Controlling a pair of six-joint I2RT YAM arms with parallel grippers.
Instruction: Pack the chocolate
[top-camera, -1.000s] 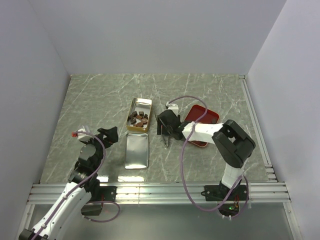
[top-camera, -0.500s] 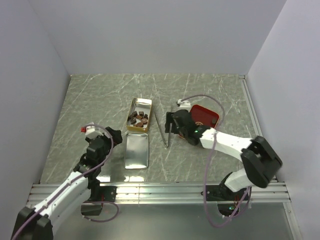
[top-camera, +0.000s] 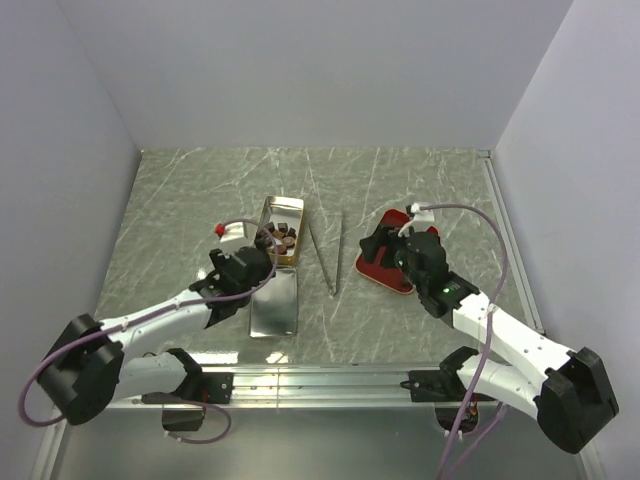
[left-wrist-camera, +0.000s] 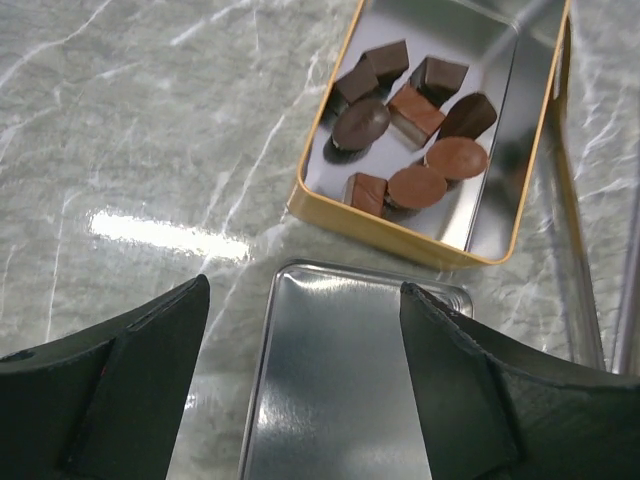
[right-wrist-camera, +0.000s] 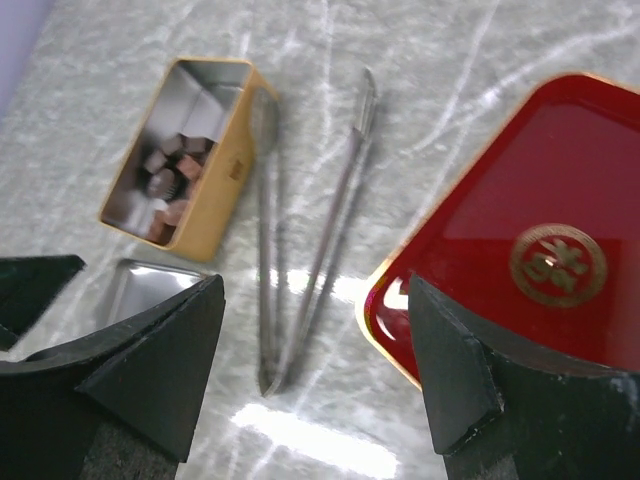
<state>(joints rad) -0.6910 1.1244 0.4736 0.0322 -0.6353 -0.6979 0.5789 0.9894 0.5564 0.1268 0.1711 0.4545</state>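
Note:
Several chocolate (top-camera: 279, 237) chunks, dark and reddish brown, lie inside the open gold tin (top-camera: 283, 206); they also show in the left wrist view (left-wrist-camera: 410, 140) and, blurred, in the right wrist view (right-wrist-camera: 165, 185). The tin's silver lid (top-camera: 273, 303) lies flat just in front of it. My left gripper (top-camera: 252, 270) is open and empty, its jaws spread over the lid (left-wrist-camera: 350, 380). My right gripper (top-camera: 382, 243) is open and empty above the near-left corner of the red tray (top-camera: 378, 272).
Metal tongs (top-camera: 332, 256) lie on the marble table between the tin and the red tray, also in the right wrist view (right-wrist-camera: 310, 230). The tray (right-wrist-camera: 520, 250) holds no pieces in view. White walls close in the table on three sides.
My left gripper has moved right and forward from the table's left side to over the lid. My right gripper has drawn back right from the tongs to over the red tray.

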